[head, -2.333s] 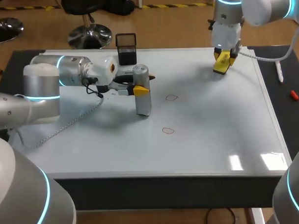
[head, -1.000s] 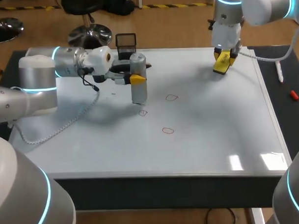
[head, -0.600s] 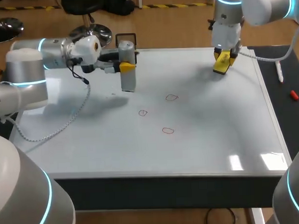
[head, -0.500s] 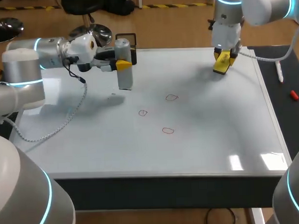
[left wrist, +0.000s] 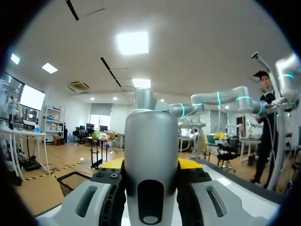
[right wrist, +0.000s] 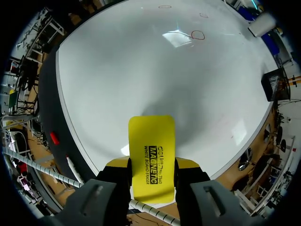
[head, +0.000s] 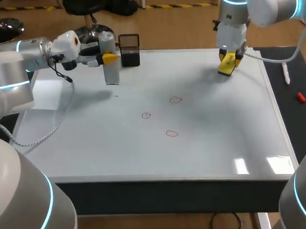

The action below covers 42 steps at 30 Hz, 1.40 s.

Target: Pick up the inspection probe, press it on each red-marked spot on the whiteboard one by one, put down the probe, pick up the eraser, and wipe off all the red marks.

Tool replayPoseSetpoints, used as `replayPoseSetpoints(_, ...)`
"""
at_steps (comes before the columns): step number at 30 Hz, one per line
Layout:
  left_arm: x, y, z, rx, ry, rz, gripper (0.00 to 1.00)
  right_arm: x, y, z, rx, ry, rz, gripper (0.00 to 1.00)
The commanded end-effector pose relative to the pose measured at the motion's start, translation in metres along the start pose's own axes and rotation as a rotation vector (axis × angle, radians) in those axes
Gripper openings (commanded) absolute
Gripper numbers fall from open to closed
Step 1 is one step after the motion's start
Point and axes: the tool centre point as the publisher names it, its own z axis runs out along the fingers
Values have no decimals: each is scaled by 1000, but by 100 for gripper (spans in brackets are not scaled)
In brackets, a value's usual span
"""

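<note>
At the eleven o'clock corner of the whiteboard point(head: 219, 142), the left claw point(head: 109, 58) pinches the grey inspection probe point(head: 111, 74) upright; whether its foot touches the board cannot be told. Just toward its one o'clock stands a black mesh basket point(head: 129, 51), its inside hard to make out. At the board's one o'clock, near the far edge, the right claw point(head: 227, 57) grips the yellow eraser point(head: 225, 67). Three red marks point(head: 172, 133) lie near the middle, well apart from both claws and from every edge.
</note>
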Motion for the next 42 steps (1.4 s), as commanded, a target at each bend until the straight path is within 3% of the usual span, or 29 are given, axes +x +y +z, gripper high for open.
replayPoseSetpoints(1, -7, -6, -7, -7, -6, 2, 0, 1, 0, -2, 2, 2, -2, 0)
replayPoseSetpoints(10, -30, -11, -28, -12, -49, -4, 0, 1, 0, -2, 2, 2, -2, 0)
replayPoseSetpoints(16, -35, -13, -35, -2, -68, -5, 0, 1, 0, -2, 2, 2, -2, 0)
replayPoseSetpoints(42, -31, -15, -39, 9, -82, -7, 0, 1, 0, -2, 2, 2, -2, 0)
